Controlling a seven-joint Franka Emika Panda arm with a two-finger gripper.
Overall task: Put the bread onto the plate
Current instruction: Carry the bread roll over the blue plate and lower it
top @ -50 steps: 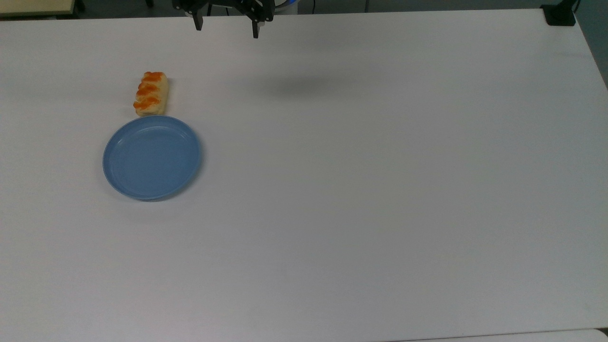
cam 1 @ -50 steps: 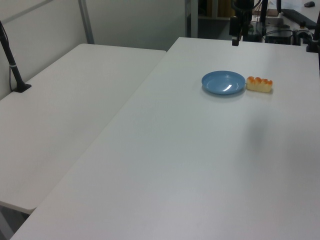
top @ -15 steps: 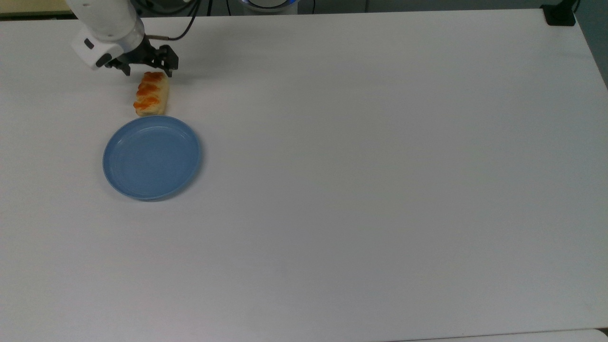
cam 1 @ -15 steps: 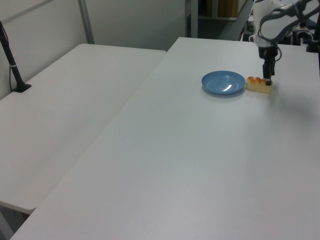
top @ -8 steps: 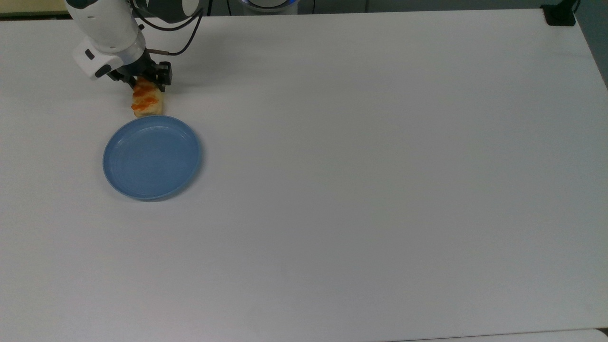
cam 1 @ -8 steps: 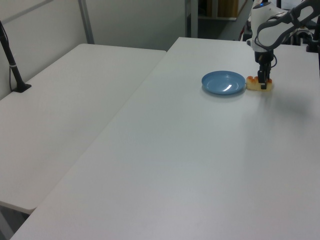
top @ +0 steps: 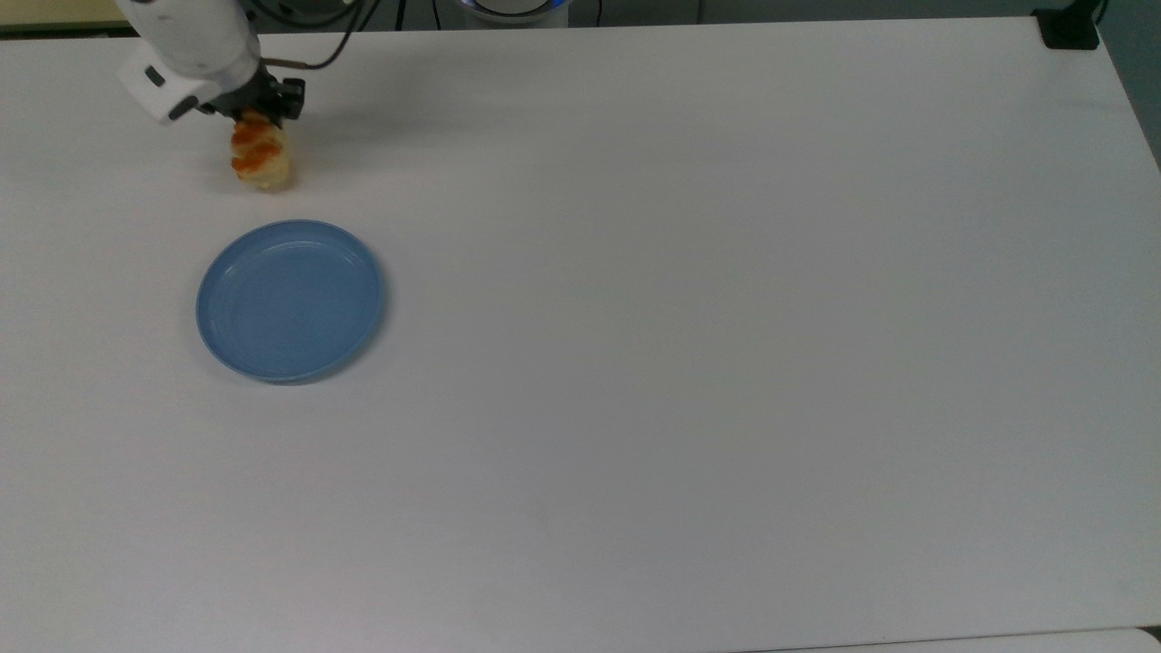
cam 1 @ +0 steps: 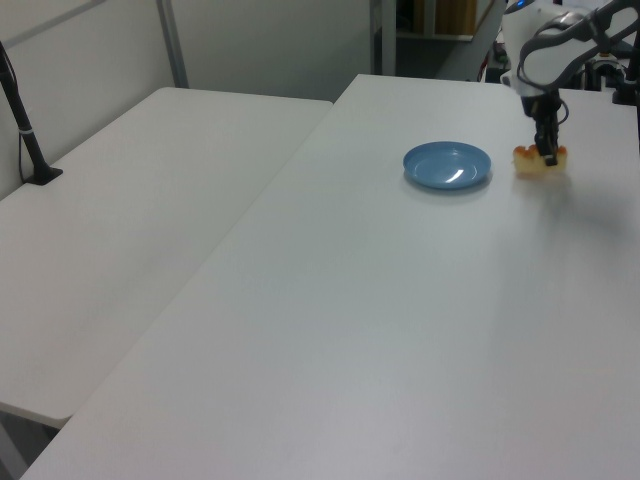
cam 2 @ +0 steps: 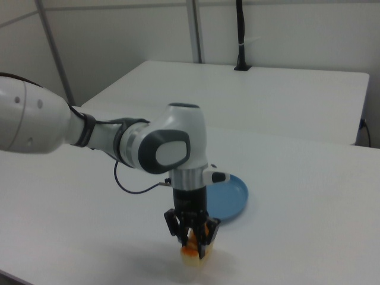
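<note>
The gripper (cam 2: 192, 244), a dark two-finger claw of matte black metal and plastic, is seen closed around the bread (top: 259, 159), with one finger pressed against each long side of the roll. In the right view the claw hangs straight down from a rounded white and grey wrist, and the roll (cam 2: 191, 255) is pinched by its upper part, the pale underside showing below the fingertips. The bread is a small oblong roll, soft-looking and pale yellow, with glossy orange glazed patches along its top. In the top view it is found near the table's upper left corner, partly covered by the dark claw. In the left view the roll (cam 1: 539, 160) is seen just above the table surface, a faint shadow lying beneath it; whether it is touching the table cannot be told.

The plate (top: 290, 300) is set a little apart from the bread, lower in the top view and slightly to the top view's right. It is round, shallow and blue, with a smooth shiny finish, a raised rim and faint concentric rings inside. In the left view the plate (cam 1: 447, 165) is seen to the left view's left of the held roll, with a clear gap between them. In the right view its edge (cam 2: 231, 199) is partly hidden behind the arm.

Everything is borne by a broad white table (top: 689, 326) with a smooth, plain top. A thin black cable (cam 2: 133, 187) is looped from the arm's forearm to the wrist.
</note>
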